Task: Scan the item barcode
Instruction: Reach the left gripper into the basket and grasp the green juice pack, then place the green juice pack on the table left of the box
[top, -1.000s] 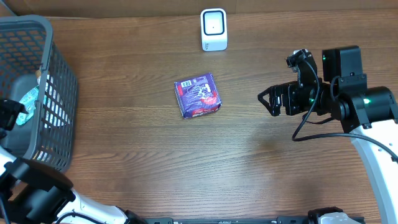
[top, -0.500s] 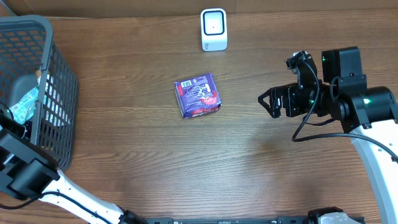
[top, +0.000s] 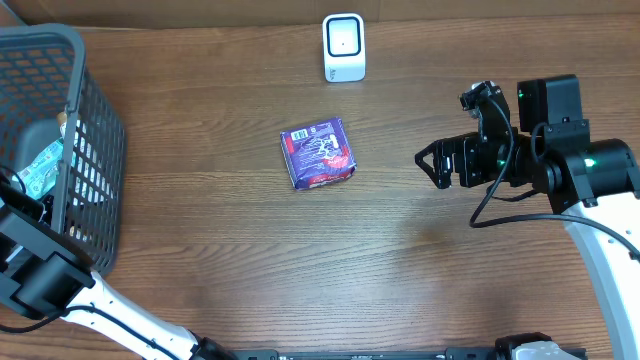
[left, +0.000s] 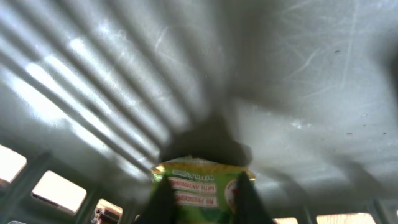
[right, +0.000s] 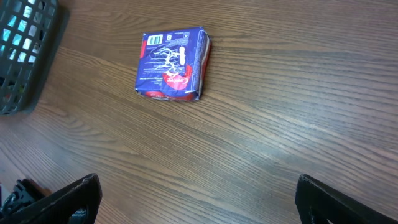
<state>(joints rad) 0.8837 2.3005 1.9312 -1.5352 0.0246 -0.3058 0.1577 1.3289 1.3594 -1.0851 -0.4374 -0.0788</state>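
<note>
Brown wood-grain table (top: 250, 260) is filling the overhead view, and I am looking down on it with a dark grey mesh basket (top: 95, 150) sitting at its far left edge. At the far side, about midway across, a small white scanner (top: 344, 47) is standing upright with its face turned toward the near side.

I am seeing the left arm (top: 60, 285) reaching in from the near left corner and over into the basket. Through its wrist camera, the left gripper (left: 202, 199) is clenched on a green packet (left: 202, 180). The packet's top edge is showing between the two dark, blurred fingers (left: 158, 202), with the grey basket floor and its barred wall behind it. The print on the packet is too blurred for me to read, and I cannot tell where its barcode is.

A purple packet (top: 319, 153) is lying flat near the middle of the table, on the near side of the scanner and well apart from it. It is showing a small white barcode patch on its top face, toward its far left corner.

Over on the right, the right gripper (top: 432, 163) is hovering above bare wood with its jaws spread wide and nothing between them. It is pointing left toward the purple packet, well apart from it.
</note>
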